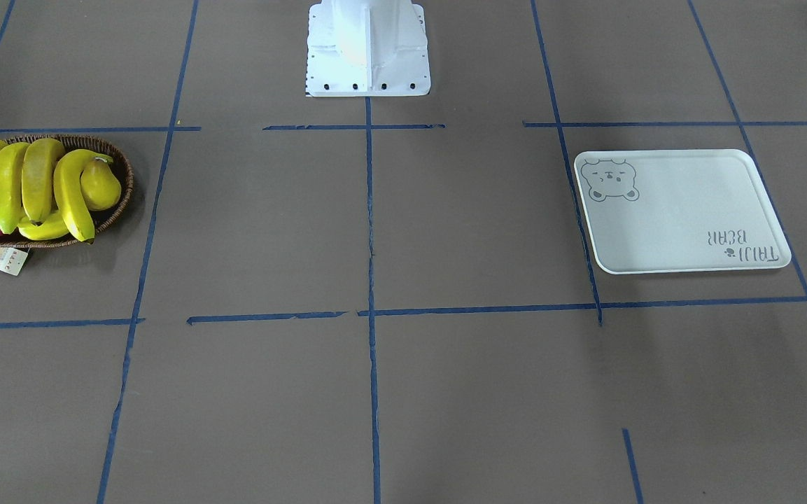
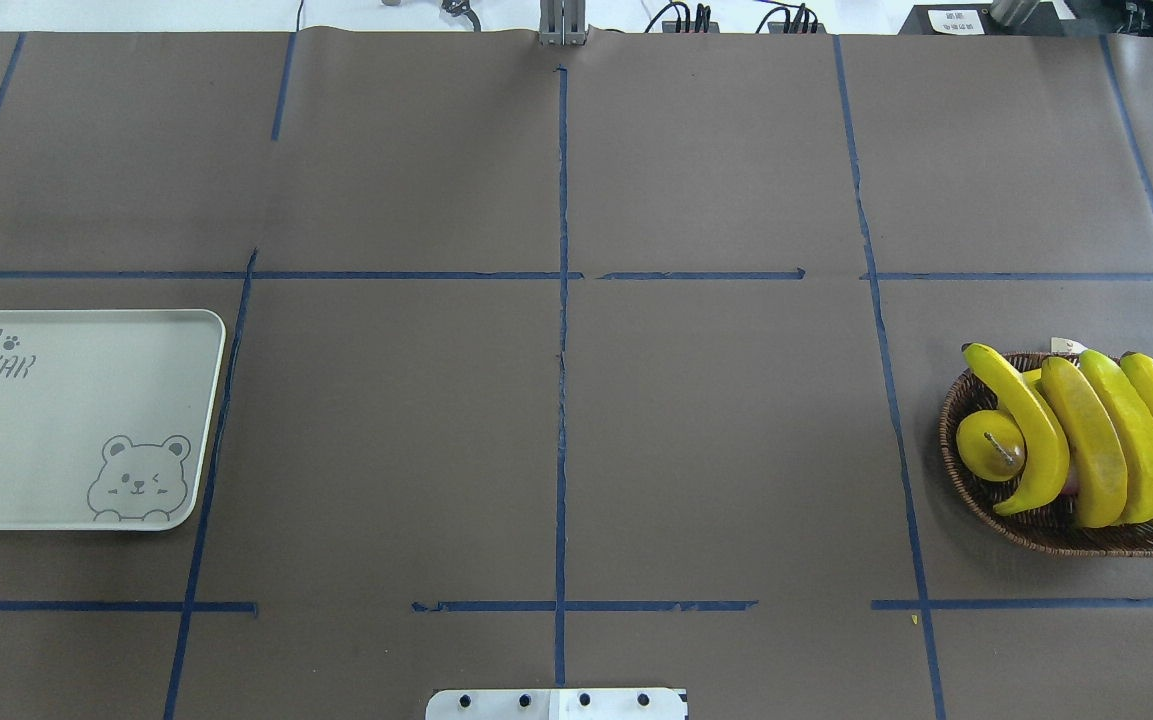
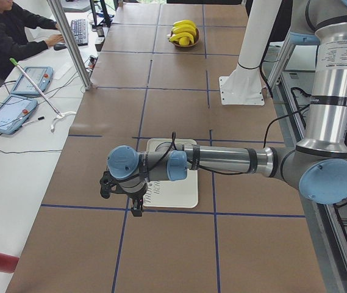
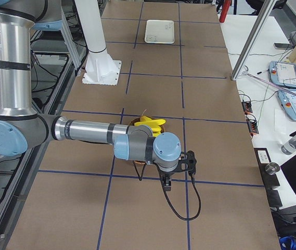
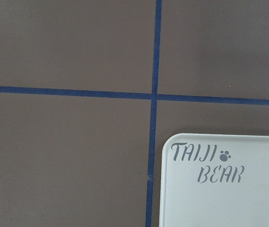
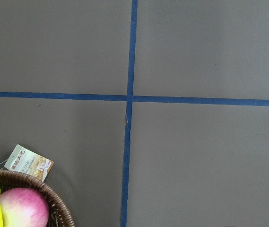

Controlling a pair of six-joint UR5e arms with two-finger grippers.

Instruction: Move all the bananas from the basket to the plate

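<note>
Four yellow bananas [image 2: 1091, 440] lie side by side in the dark wicker basket [image 2: 1066, 540] at the table's right end, on the left in the front view [image 1: 39, 178]. The white plate [image 2: 56, 420] with the bear drawing lies bare at the left end, on the right in the front view [image 1: 683, 210]. My left gripper [image 3: 138, 209] hangs above the plate's far edge; the left wrist view shows the plate's lettered corner [image 5: 229, 189]. My right gripper [image 4: 167, 183] hangs above the table just past the basket [image 6: 54, 198]. I cannot tell whether either gripper is open or shut.
A yellow pear [image 2: 991, 447] sits in the basket beside the bananas, with a pink fruit [image 6: 23, 208] under them. A paper tag [image 1: 5, 260] hangs off the rim. The robot's white base [image 1: 368, 49] stands mid-table. An operator [image 3: 8, 33] sits at a side desk.
</note>
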